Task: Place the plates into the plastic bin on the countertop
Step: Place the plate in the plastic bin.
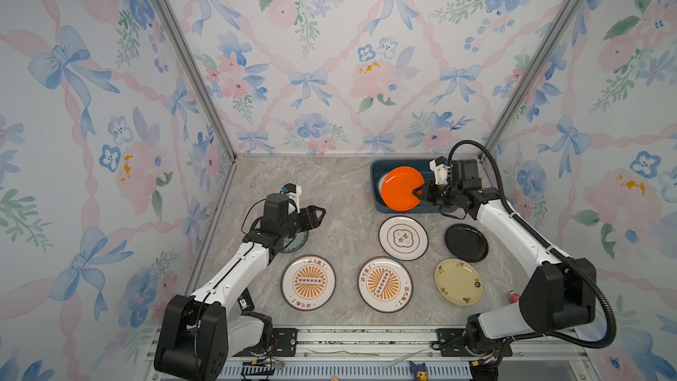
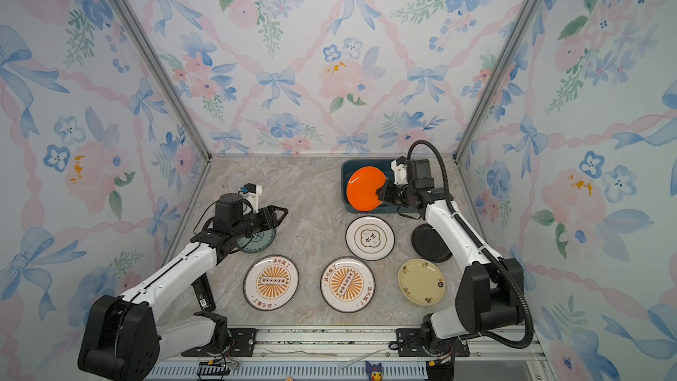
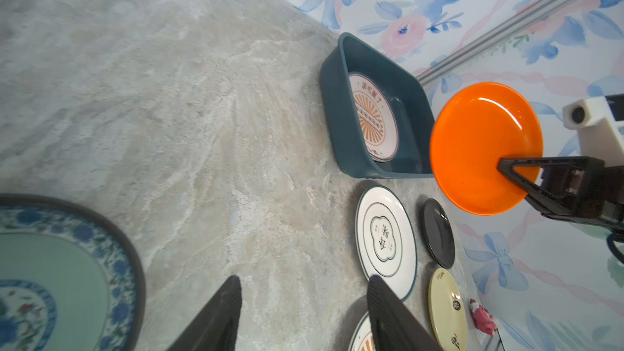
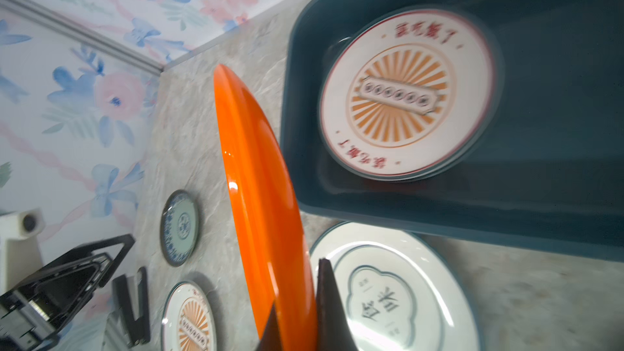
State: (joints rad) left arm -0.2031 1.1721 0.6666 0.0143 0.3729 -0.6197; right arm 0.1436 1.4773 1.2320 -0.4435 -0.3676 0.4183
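Observation:
My right gripper (image 1: 417, 192) (image 4: 300, 283) is shut on the rim of an orange plate (image 1: 401, 188) (image 4: 260, 180), held tilted over the near wall of the plastic bin (image 1: 377, 177) (image 3: 332, 106). A sunburst plate (image 4: 405, 92) lies flat inside the bin. My left gripper (image 1: 322, 212) (image 3: 304, 280) hangs open and empty above the countertop (image 1: 340, 196), beside a teal plate (image 1: 298, 243) (image 3: 50, 265). On the countertop lie two sunburst plates (image 1: 308, 282) (image 1: 384, 285), a green-emblem plate (image 1: 403, 238), a black plate (image 1: 466, 243) and a pale yellow plate (image 1: 458, 282).
A small pink object (image 1: 513, 295) lies at the countertop's right edge by the right arm. A black device (image 1: 245, 302) sits near the left arm's base. An aluminium rail (image 1: 366, 339) runs along the front, and papered walls close in the other three sides.

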